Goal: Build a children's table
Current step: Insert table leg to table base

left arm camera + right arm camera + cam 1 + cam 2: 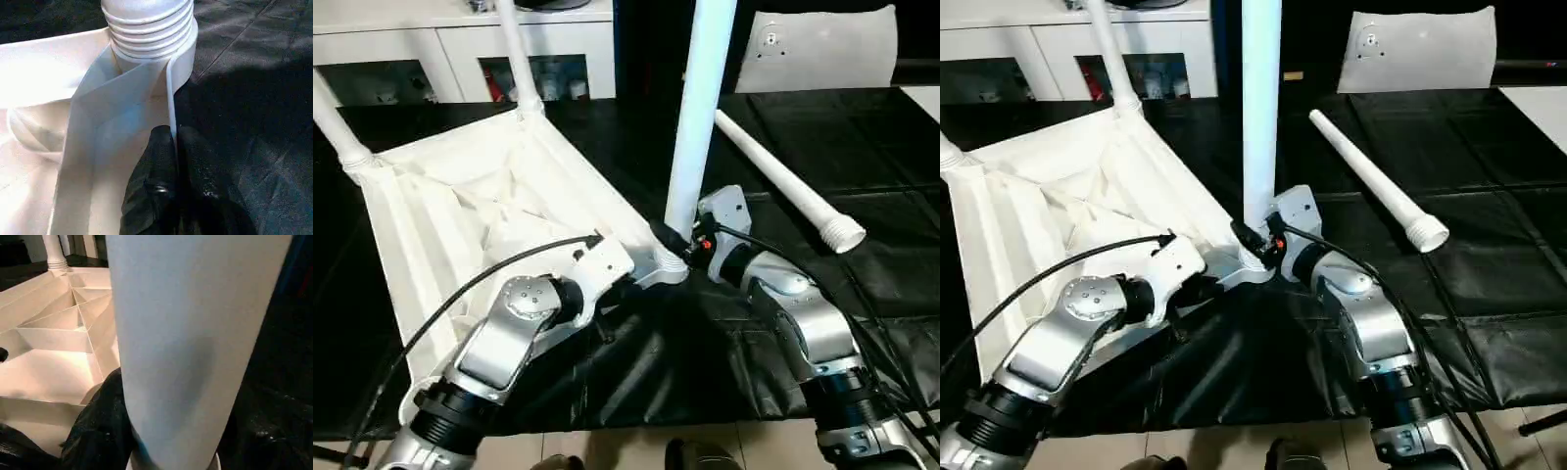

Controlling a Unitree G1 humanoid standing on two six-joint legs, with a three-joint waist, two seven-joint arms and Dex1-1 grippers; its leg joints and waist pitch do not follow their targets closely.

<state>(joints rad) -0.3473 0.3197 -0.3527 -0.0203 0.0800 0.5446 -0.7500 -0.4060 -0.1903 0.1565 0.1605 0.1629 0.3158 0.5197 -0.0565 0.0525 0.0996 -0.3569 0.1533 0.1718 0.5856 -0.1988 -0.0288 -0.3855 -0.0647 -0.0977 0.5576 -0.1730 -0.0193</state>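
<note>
Silver forearms nearest: my left gripper (173,161) pinches the white ribbed plastic tabletop (460,215) rim beside its near corner socket; my right gripper (680,242) clasps the upright white tapered leg (697,117) seated there, its long axis vertical; 1 spare leg (783,181) lies to my right

White leg (195,342) stood close up, a black finger (100,431) seemingly pressed against its base; ribbed tabletop underside (63,333) behind, another leg (54,252) at its far corner.
</note>
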